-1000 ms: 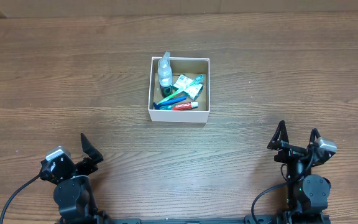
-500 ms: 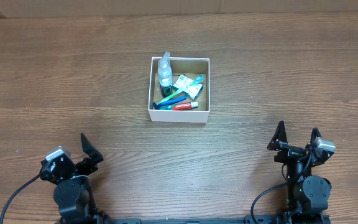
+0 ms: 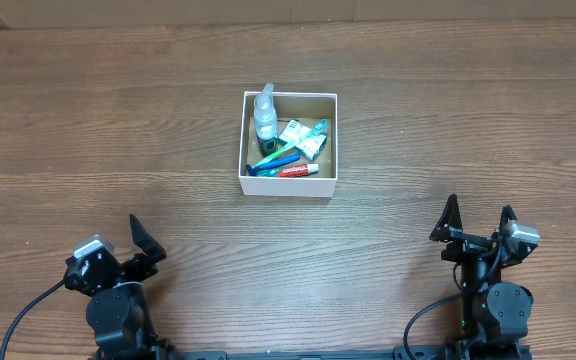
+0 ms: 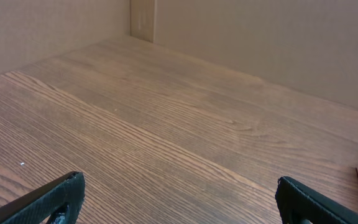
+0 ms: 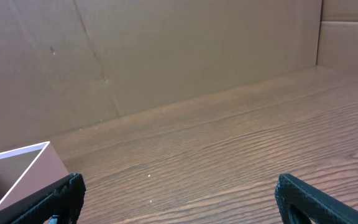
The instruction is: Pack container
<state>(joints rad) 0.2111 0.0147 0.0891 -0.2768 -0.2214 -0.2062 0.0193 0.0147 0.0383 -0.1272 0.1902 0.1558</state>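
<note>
While both arms are resting at the near edge of the counter (image 3: 98,120), the left fingers (image 4: 55,199) and the right fingers (image 5: 303,193) are standing fully spread and are grasping nothing. The container (image 3: 289,186) is sitting at the far centre of the counter, well apart from both arms. Its white corner is showing at the lower left of the right wrist view; the left wrist view is showing wood grain, cardboard walls and the container's edge at the right.

Inside the container:
- a clear spray bottle (image 3: 266,115) is occupying the far-left corner, its cap crossing the far wall line in the overhead view;
- a blue toothbrush (image 3: 276,158) and a toothpaste tube (image 3: 298,170) are lying along the near wall;
- a white-and-green packet (image 3: 293,133) is lying toward the right wall.

No loose item is showing on the counter, so the packing is judged to be finished or nearly so, and the step in hand is judged to be a final check with the arms parked. Doing it well is calling for both arms keeping clear of the container, so that its light cardboard walls are not getting nudged. The spray bottle is warranting attention: it is probably standing proud of the rim. Any reseating is best approached from above, with the fingers spread across the bottle's body.
</note>
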